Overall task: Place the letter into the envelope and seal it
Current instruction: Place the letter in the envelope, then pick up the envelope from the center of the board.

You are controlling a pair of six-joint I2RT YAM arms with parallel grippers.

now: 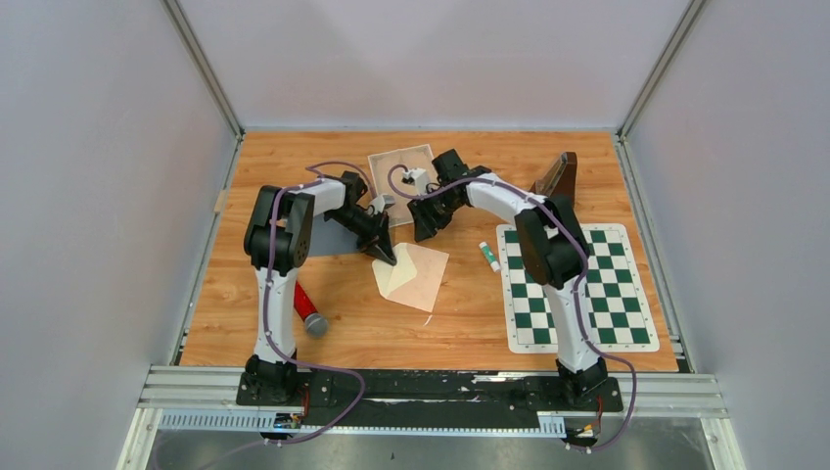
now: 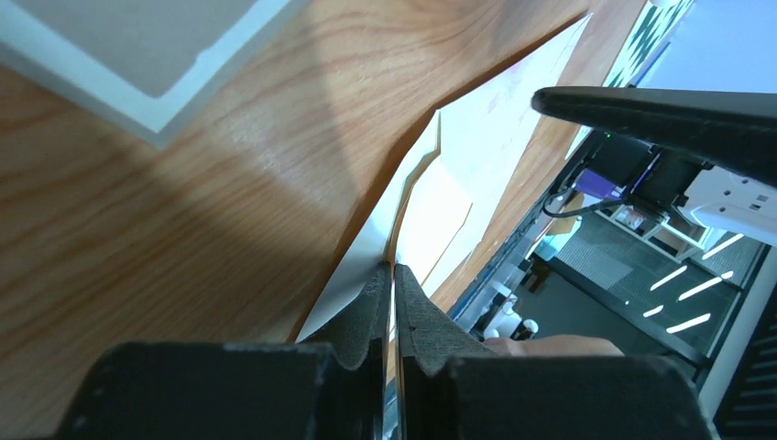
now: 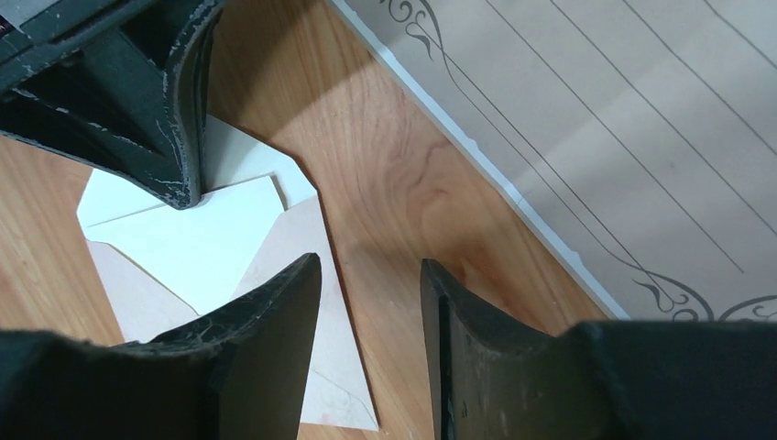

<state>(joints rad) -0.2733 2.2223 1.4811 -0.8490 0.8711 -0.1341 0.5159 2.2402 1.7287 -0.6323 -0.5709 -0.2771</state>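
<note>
The left claw [image 2: 392, 275] is closed tight on the thin edge of the open flap [image 3: 197, 243] of the envelope [image 1: 419, 279], which lies near the middle of the worktop [image 1: 470, 323]. To its right, the right claw [image 3: 371, 275] stands half open and holds nothing. It hangs above bare wood between the envelope and the letter [image 3: 623, 137].

Some things could go wrong from here. The left claw has only a narrow strip of paper, so a pull to the side could make the flap slip out, crease or tear. It could also drag the whole envelope and close the mouth. The letter lies flat on the wood, so I think the right claw may fail to get under its edge and only push it away. If the letter comes in crooked, it may catch on the flap.

As for containers, the envelope is the only one, and I see nothing in it. The letter lies outside it, on the far side. A glue stick [image 1: 487, 255] lies to the right, apart from both.
</note>
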